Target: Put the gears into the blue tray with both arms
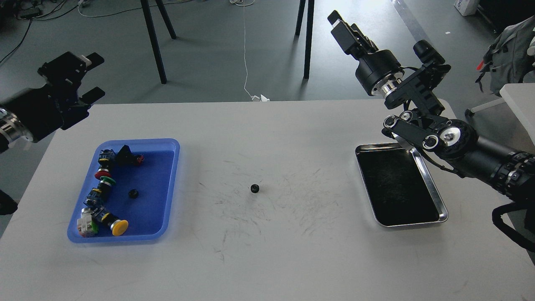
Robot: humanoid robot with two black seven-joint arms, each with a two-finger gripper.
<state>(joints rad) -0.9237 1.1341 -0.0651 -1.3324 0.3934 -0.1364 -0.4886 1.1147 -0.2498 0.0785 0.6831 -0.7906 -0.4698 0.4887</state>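
Observation:
The blue tray (170, 179) lies on the left of the white table, and one small black gear (133, 193) rests on its floor. A second gear (254, 188) sits alone on the bare tabletop near the middle. My left gripper (94, 76) hovers beyond the table's far left corner, above and behind the tray, fingers spread and empty. My right gripper (343, 28) is raised high past the table's far edge at the right, pointing up and away. It looks dark and foreshortened, but its fingers can be told apart.
Several push-button switches (102, 190) with red, green and yellow caps line the blue tray's left side. A shiny steel tray (435, 195) with a dark floor lies at the right, under my right forearm. Chair legs stand on the floor behind the table.

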